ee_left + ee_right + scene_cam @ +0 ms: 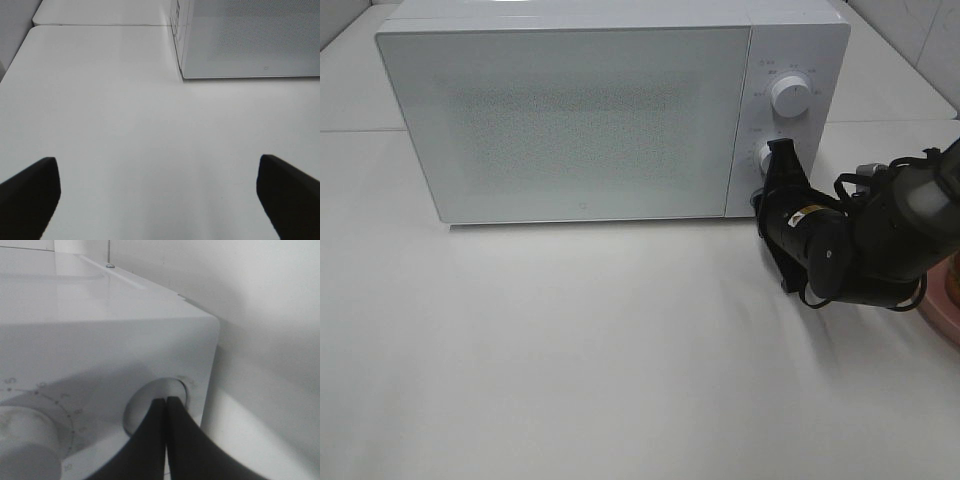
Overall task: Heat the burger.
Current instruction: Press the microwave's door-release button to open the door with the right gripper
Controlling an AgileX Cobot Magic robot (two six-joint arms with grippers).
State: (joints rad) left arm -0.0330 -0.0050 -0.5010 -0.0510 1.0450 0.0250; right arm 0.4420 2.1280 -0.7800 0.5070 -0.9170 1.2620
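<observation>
The burger is partly in view. The white microwave (570, 120) stands at the back of the table with its door closed. My right gripper (761, 199) (166, 401) is shut, and its black fingertips rest against a round button (172, 390) low on the control panel, below the two white knobs (790, 95). Nothing is held between the fingers. In the left wrist view my left gripper (157, 162) stands wide open and empty over bare table, near the microwave's front left corner (182, 75).
A pink plate rim (947, 300) shows at the right edge, behind the right arm (880, 240). White table (570, 350) stretches in front of the microwave. A seam divides the tabletop behind the microwave's left side (100, 25).
</observation>
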